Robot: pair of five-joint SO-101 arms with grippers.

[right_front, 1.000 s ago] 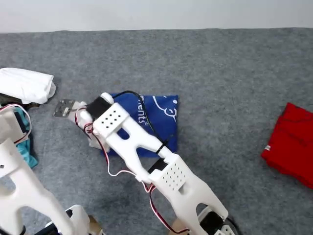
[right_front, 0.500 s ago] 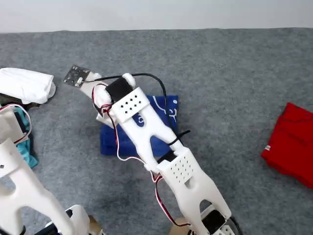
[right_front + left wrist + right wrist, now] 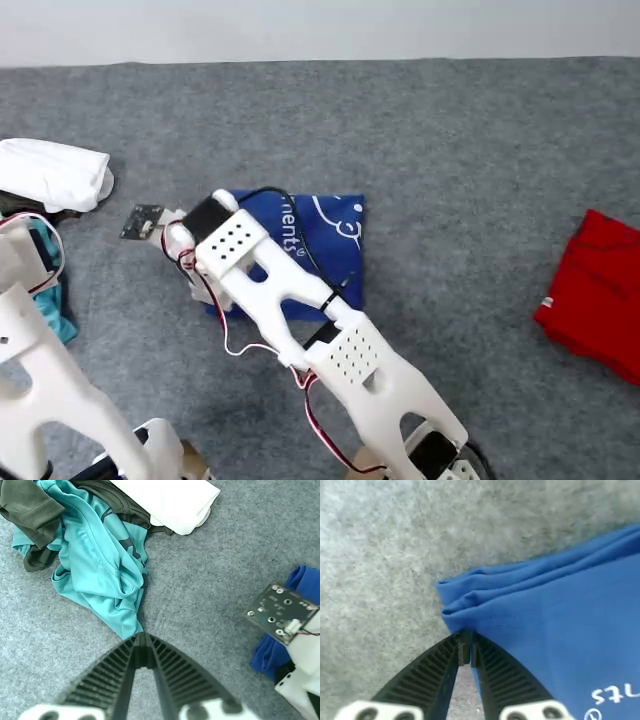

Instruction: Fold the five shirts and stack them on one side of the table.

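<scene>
Where the grey table [image 3: 450, 150] spreads out, five shirts lie, one of each colour. One white shirt [image 3: 55, 172] sits folded at 9 o'clock, with one dark shirt [image 3: 22, 510] partly under it. One teal shirt [image 3: 100, 565] lies crumpled against the dark one, toward 8 o'clock. One blue shirt [image 3: 320, 240] lies folded at the centre, and one red shirt [image 3: 595, 295] lies at 3 o'clock, well apart from the rest.

Two arms are at work. The right arm [image 3: 290, 300] comes up from 6 o'clock and stretches toward 10 o'clock across the blue shirt, its wrist over that shirt's 9 o'clock edge. The right jaws are closed to a thin slit, tips at the shirt's folded corner; whether cloth is nipped I cannot tell. The left arm [image 3: 35, 380] stands at 7 o'clock. The left jaws are closed on nothing, over bare table just beside the teal shirt's tip.
</scene>
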